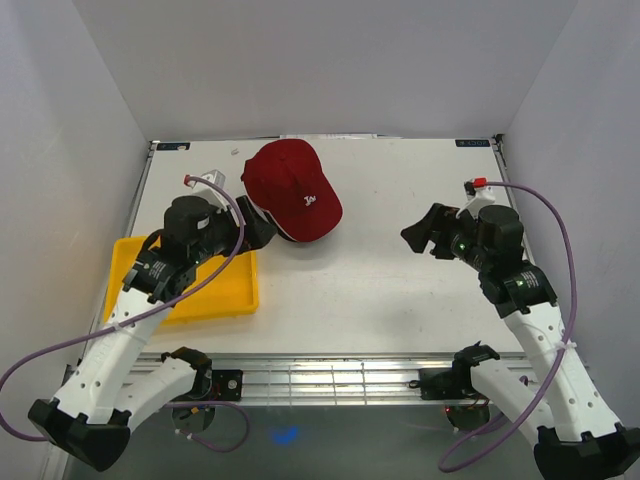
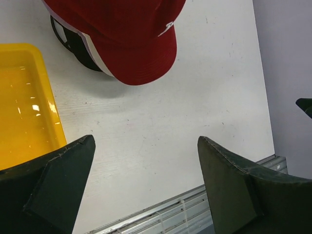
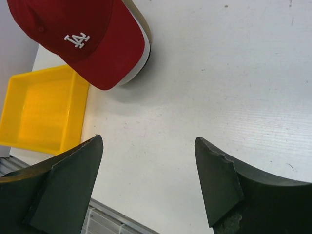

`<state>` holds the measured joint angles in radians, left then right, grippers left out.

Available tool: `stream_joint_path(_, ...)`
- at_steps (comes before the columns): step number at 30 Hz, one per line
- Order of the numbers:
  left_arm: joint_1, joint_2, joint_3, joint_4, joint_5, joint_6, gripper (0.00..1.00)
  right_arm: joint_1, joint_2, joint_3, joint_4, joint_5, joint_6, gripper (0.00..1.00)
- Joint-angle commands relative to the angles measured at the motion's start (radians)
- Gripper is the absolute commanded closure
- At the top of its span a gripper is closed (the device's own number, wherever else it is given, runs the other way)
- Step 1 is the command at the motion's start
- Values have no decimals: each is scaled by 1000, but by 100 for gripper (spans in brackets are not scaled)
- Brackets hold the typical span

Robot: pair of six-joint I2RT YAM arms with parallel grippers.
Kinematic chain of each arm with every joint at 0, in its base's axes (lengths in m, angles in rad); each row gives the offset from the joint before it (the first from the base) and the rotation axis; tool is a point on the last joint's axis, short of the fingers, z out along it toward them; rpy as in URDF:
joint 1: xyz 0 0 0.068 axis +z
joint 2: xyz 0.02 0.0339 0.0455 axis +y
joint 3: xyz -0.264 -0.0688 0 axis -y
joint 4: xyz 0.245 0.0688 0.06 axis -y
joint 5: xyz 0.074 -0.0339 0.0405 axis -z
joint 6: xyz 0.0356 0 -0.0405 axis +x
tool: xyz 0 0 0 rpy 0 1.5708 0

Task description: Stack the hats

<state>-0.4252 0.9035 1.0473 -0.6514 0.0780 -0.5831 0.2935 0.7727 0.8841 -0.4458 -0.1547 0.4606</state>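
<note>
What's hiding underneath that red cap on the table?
Layered edges peek out beneath the red cap: a white brim and a black edge. The red cap covers the rest, so how many caps lie below cannot be seen.

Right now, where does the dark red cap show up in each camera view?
Top external: dark red cap upper centre, left of middle.
Left wrist: dark red cap at top centre, cut by the edge.
Right wrist: dark red cap at top left, white logo visible.
Shared landmark: yellow tray, lower left of it everywhere.
</note>
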Motion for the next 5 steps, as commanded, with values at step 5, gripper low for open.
stream_joint_path(5,-4,-28,13,-44,25,52,3,-2,13,67,-47,30,-62,17)
